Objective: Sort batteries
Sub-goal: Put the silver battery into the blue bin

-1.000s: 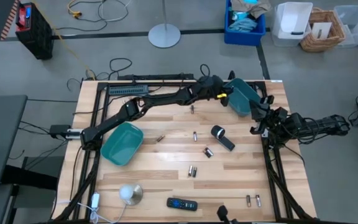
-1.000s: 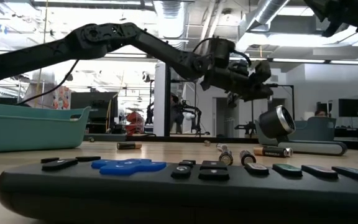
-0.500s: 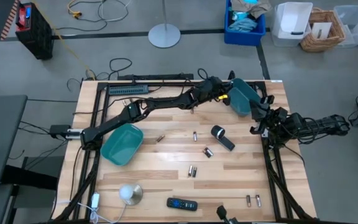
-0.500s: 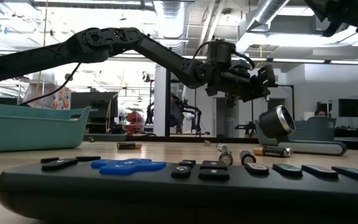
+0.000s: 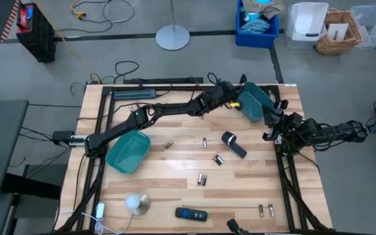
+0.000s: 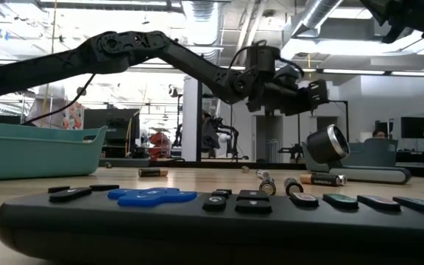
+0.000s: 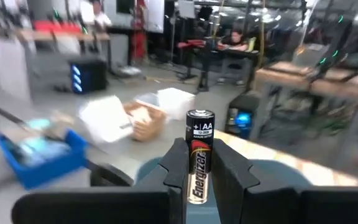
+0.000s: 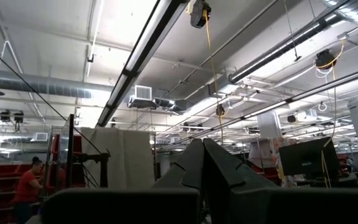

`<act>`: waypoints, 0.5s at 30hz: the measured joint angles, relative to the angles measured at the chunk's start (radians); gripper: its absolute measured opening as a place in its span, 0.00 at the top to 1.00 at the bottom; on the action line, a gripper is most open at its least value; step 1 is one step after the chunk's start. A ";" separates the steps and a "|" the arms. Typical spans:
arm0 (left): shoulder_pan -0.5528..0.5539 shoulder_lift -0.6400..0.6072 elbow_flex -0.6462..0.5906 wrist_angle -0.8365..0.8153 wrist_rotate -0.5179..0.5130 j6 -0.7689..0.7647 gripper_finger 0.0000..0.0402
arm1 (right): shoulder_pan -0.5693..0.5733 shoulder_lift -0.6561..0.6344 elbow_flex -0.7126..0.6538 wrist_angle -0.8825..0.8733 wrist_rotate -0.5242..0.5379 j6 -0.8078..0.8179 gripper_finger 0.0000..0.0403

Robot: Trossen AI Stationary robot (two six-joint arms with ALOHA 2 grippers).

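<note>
Wooden table (image 5: pixel 175 163): bare boards open across the middle, between the near-left teal bin (image 5: pixel 128 151) and the far-right teal bin (image 5: pixel 256 101), which sits at the far right edge.

Left arm: stretched diagonally from the near-left teal bin to the far-right teal bin. Left gripper (image 5: pixel 230 98) held just beside that bin's rim in the high view; raised well clear of the tabletop in the low view (image 6: pixel 300 94).

Left wrist view only: fingers (image 7: pixel 174 163) clamped on an upright AA battery (image 7: pixel 199 149), teal bin below and ahead; label legible.

Right arm: folded off the table's right edge, beside the far-right teal bin. Right gripper (image 5: pixel 271 128) with fingers pressed together, holding nothing, seen in the right wrist view (image 8: pixel 205 163) pointing at the ceiling.

Black cylinder with white end (image 5: pixel 231 141): lying toward the near side of the far-right bin.

Remote control (image 5: pixel 191 213): at the near edge; fills the low view's foreground.

Loose batteries: one (image 5: pixel 205 142) left of the cylinder, a pair (image 5: pixel 202 179) mid-table, two (image 5: pixel 266 209) near the near right corner.
</note>
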 joint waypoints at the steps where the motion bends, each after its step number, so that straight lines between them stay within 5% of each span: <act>1: -0.008 0.000 0.000 0.010 -0.007 0.038 0.90 | 0.000 0.000 0.000 0.000 0.000 -0.003 0.93; 7: -0.017 0.017 0.002 0.093 -0.002 0.050 0.90 | 0.000 0.000 0.000 0.002 0.000 -0.007 0.93; 15: 0.014 0.117 -0.001 0.182 0.030 -0.207 0.90 | 0.000 0.000 0.000 0.007 0.000 -0.007 0.93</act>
